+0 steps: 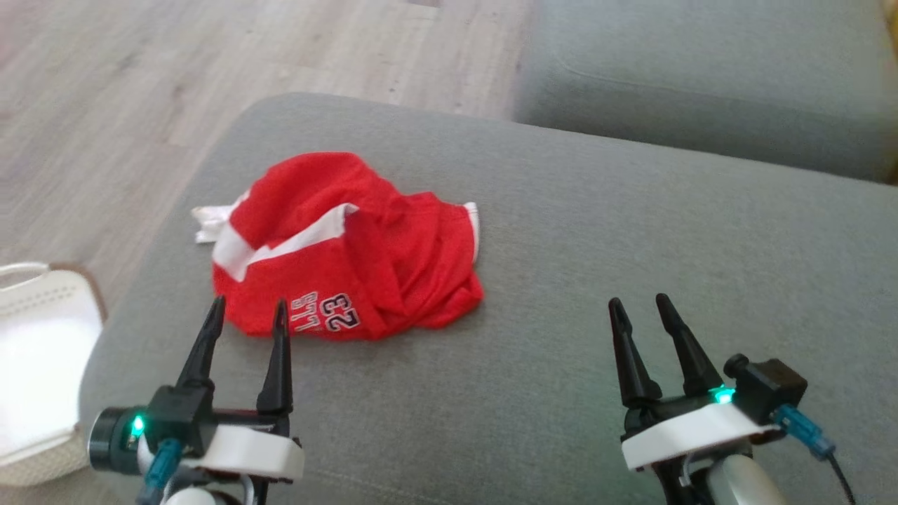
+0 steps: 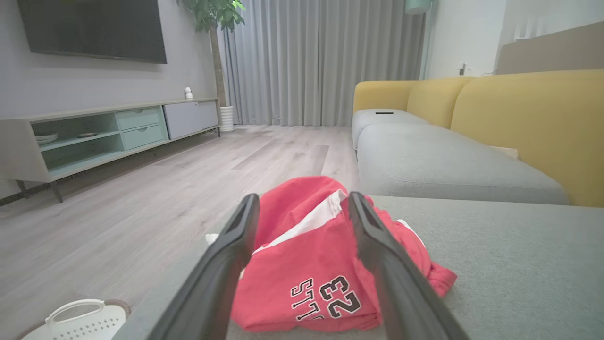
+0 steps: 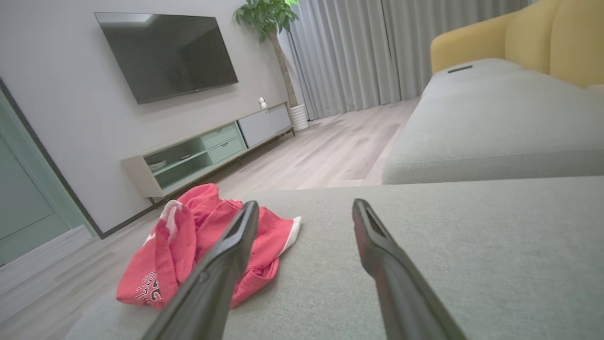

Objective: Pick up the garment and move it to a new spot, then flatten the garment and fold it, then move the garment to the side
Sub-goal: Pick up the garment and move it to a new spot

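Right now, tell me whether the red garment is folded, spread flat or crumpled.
Crumpled. The red garment lies heaped on the grey cushion, cloth in loose ridges, white trim twisted across it, edges uneven.

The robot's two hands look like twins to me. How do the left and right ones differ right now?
The left hand has its tips at the red garment's near edge; the right hand is well clear of it, over bare grey cushion. In its own wrist view the left hand frames the garment; the right hand frames bare cushion, with the garment off to one side. Shared: both are open and empty, dark fingers pointing forward.
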Tool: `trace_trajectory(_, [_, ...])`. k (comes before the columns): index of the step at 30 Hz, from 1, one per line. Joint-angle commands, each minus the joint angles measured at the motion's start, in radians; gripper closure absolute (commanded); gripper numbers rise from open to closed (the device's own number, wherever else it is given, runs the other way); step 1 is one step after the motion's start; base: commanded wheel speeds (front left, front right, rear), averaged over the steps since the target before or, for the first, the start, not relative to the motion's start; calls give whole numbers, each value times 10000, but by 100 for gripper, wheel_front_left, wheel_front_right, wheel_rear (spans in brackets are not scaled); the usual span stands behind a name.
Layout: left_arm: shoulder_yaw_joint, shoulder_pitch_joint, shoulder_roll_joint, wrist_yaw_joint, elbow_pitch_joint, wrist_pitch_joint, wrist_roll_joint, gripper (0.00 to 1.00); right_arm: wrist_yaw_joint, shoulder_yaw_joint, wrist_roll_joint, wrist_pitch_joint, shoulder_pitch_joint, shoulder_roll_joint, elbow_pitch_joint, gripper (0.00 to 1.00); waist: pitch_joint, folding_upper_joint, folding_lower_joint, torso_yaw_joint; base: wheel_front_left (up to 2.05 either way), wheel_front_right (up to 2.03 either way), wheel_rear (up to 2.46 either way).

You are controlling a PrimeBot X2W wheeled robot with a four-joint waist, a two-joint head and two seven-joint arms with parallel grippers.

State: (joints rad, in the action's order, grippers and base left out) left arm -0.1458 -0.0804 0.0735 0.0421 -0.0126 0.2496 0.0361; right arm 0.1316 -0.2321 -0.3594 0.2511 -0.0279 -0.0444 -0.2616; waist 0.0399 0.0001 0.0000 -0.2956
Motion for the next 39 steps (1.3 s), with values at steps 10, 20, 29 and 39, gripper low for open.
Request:
trace_trajectory(10, [663,292,122,-196,370,122,-151,0,-9,-400,-261,107,-248,-58,265,0,-47,-1,0,-557,0,0,0])
trace_trajectory(20, [144,1821,727,-1151,-866,122,-391,0,-9,-52,87,107,-780,-58,357,0,-1191,-1,0,-148,0,0,0])
trace_trajectory(29, [-1022,4616,1804,-1697,-3596,93,-164,0,-9,185,331,107,-1392,-58,369,0,-2260,-1,0,505,0,0,0])
trace_trajectory(39, [-2038,6371,2529,-1725,-5628,-428,688,0,-9,118,371,107,-1629,-58,400,0,-2716,-1,0,1026,0,0,0])
